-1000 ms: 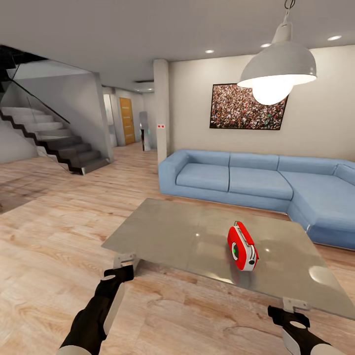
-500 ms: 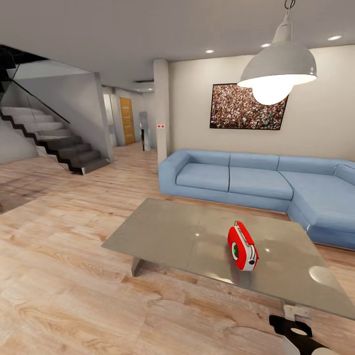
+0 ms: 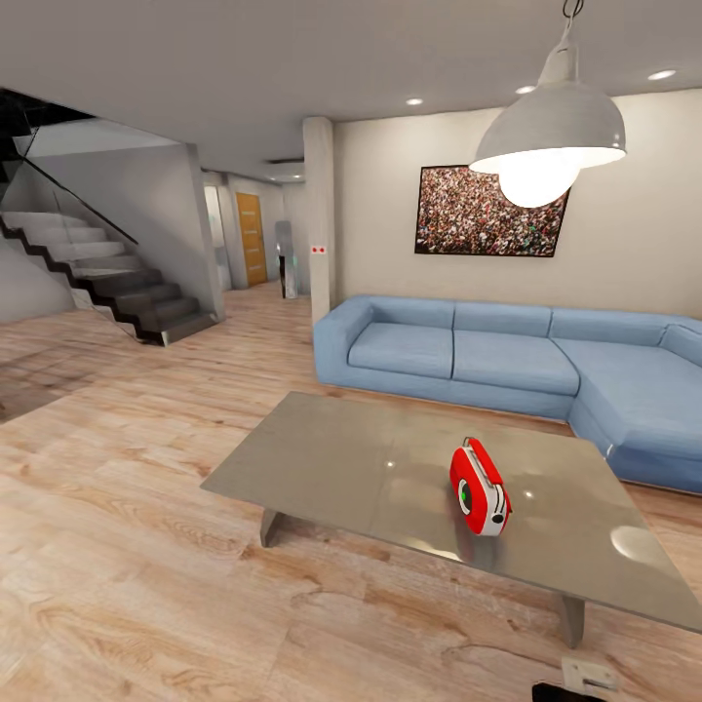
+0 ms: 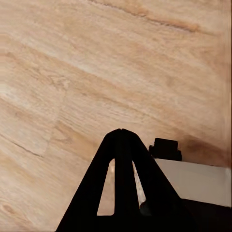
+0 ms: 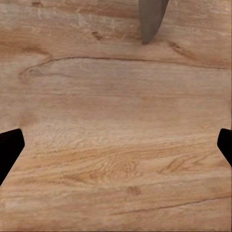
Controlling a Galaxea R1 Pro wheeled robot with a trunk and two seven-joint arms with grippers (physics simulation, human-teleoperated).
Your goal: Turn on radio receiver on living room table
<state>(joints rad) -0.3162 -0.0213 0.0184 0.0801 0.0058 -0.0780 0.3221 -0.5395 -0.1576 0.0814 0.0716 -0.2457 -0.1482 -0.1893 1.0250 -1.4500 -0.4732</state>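
Overhead, from the head camera I have the living room laid out: blue L-shaped sofa (image 3: pixel 517 366) along the beige wall, crowd picture (image 3: pixel 490 211) above it, grey dome pendant lamp (image 3: pixel 551 132) lit at upper right, stairs (image 3: pixel 102 268) off to the left. The table (image 3: pixel 331 468) sits on the wood floor (image 3: pixel 127 546) in front of the sofa, glossy grey top throwing back light spots. The radio receiver (image 3: pixel 480 487) stands upright on the right-hand half of that top, well in from the edges. Red body, white trim, thin handle across the top, round dial with a green centre facing left and toward me.

My left wrist camera gives me plank floor and the left gripper (image 4: pixel 121 133): black fingers pressed together at the tips, nothing between them.

My right wrist camera looks down at floor with one grey table leg (image 5: pixel 151 19) at the frame edge. The right gripper (image 5: pixel 116 147) has its fingertips (image 5: pixel 9 150) spread wide to opposite sides, empty. In the head view its tip (image 3: pixel 585 680) just pokes in at the bottom right.
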